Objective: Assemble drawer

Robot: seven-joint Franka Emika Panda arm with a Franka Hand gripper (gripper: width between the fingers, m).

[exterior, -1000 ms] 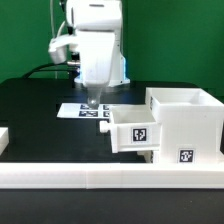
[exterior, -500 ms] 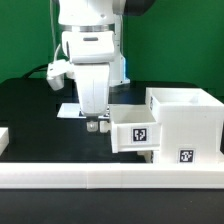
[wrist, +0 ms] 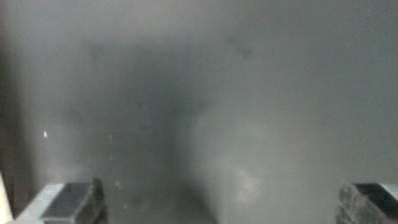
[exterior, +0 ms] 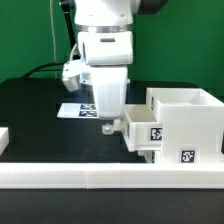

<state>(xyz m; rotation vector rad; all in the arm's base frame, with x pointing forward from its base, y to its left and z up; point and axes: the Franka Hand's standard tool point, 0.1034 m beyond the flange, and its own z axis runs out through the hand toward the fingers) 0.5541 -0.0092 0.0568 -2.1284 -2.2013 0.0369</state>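
The drawer's large white casing (exterior: 187, 118) stands at the exterior view's right, with a square tag (exterior: 185, 155) low on its front. One shallow white tray (exterior: 148, 133) with its own tag (exterior: 157, 135) sticks out of the casing's side, partly pushed in. A second tray shows below it, closed. My gripper (exterior: 108, 127) points down right beside the tray's outer end, at or touching it. In the wrist view the two fingertips (wrist: 63, 203) stand far apart with nothing between them, over a blurred grey surface.
The marker board (exterior: 72, 108) lies on the black table behind the gripper. A long low white border bar (exterior: 100, 178) runs along the front. A small white piece (exterior: 3, 138) shows at the exterior view's left edge.
The arm has moved toward the exterior view's right and down beside the tray. The tray has slid to the right, further into the casing.
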